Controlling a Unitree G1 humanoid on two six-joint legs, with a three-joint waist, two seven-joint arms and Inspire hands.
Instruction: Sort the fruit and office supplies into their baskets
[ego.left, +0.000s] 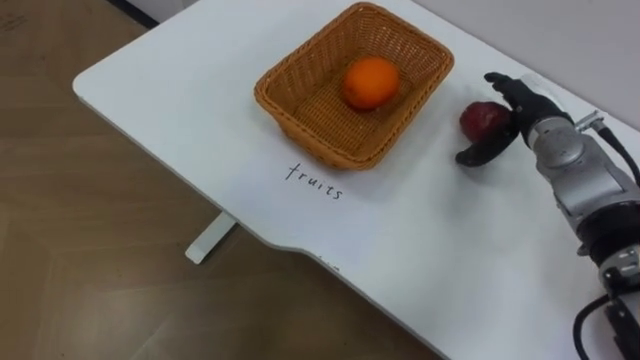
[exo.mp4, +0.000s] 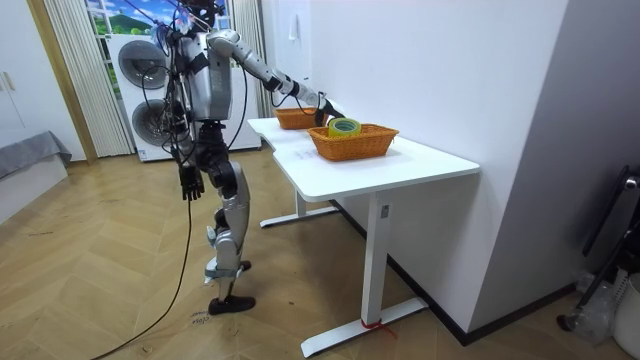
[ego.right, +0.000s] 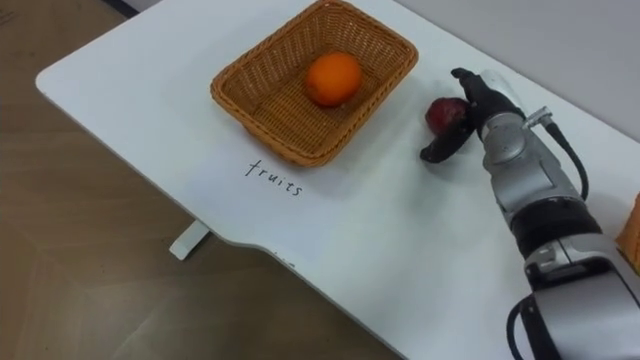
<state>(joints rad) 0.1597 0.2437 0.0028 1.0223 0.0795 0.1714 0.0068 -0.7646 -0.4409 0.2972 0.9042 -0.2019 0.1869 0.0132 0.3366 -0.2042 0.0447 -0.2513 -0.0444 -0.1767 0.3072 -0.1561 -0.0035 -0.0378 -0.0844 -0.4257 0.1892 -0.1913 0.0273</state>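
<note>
Holding my right hand (ego.left: 522, 113) open round a red apple (ego.left: 482, 120), I have my fingers at its far side and my thumb hooked under its near side. The apple is on the white table (ego.left: 180, 90), just left of my palm. A little further left of my hand, near the apple but not touching it, stands the fruit basket (ego.left: 330, 152) with an orange (ego.left: 370, 82) inside.

From my hand back toward me there is lots of bare table, right up to the curved front edge, and then wood floor. Past my fingers the table's far edge is close.

The room view shows me standing at the table's end with my right arm stretched out over it. My left hand (exo.mp4: 187, 183) hangs by my hip. It also shows a second basket (exo.mp4: 355, 145) holding a roll of tape (exo.mp4: 344, 127).

Left of my hand and nearer to me, someone wrote the word "fruits" (ego.left: 315, 181) on the table in front of the fruit basket
</note>
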